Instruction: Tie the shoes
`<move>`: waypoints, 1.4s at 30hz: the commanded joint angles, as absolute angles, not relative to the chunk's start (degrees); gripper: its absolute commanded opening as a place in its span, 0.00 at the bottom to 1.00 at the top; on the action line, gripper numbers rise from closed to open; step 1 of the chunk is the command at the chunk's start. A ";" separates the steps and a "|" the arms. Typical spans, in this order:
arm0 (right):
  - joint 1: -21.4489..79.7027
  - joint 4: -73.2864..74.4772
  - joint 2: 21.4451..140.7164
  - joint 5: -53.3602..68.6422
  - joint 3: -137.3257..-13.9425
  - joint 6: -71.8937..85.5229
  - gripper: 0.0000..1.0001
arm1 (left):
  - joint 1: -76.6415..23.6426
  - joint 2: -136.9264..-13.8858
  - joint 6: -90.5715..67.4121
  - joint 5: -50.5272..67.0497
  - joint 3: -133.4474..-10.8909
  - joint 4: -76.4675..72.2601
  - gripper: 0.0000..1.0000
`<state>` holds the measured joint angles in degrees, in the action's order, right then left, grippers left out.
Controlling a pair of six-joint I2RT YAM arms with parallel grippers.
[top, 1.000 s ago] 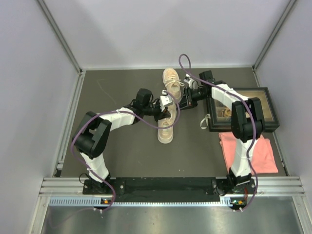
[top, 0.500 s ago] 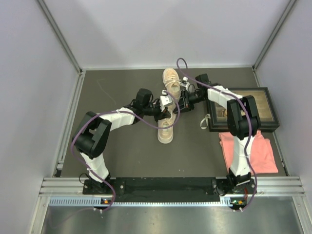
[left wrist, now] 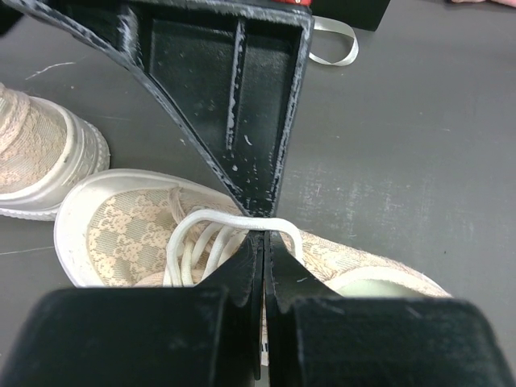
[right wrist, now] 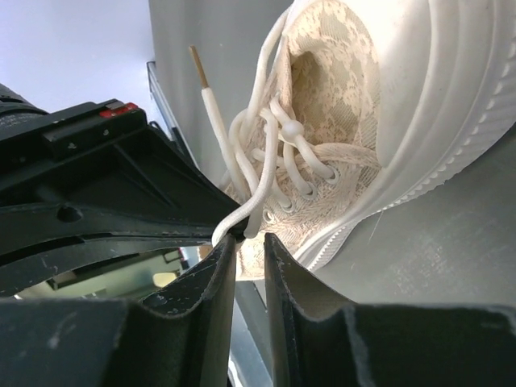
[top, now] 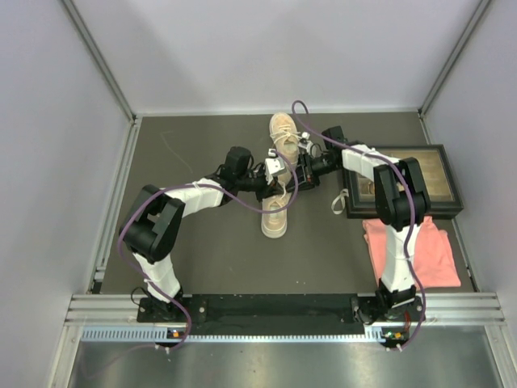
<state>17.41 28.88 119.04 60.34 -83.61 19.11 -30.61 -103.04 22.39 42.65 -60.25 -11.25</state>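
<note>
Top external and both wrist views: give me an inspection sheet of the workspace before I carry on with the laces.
Surface: dark grey table, lightly scuffed.
Job's things: far shoe and near shoe lie in line at the centre; far shoe's laces tied in a bow, near shoe's still being worked.
Clutter: framed picture, pink cloth in front of it, white strap loop at the frame's left edge.
Grippers: left gripper shut on a white lace; right gripper has its jaws narrowly apart, with a lace strand at the tips, grip unclear.
Cables: purple cables run along both arms; the right one arches beside the far shoe.
Surroundings: pale walls, metal rail at the near edge.
</note>
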 commanded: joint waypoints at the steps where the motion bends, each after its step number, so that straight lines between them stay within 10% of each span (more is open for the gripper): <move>1: 17.93 26.37 120.15 63.02 -82.88 21.00 0.21 | -30.32 -103.45 21.36 44.21 -59.41 -15.03 0.00; 24: 17.05 13.10 121.90 69.87 -79.02 33.48 0.24 | -30.32 -103.18 17.49 45.26 -58.27 -17.84 0.00; 42: 16.79 12.04 120.85 68.38 -77.96 34.02 0.00 | -30.23 -102.31 15.73 45.61 -57.39 -18.72 0.00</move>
<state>16.69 13.28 121.58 68.84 -78.00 35.14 -29.87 -103.04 16.38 43.07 -57.95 -15.55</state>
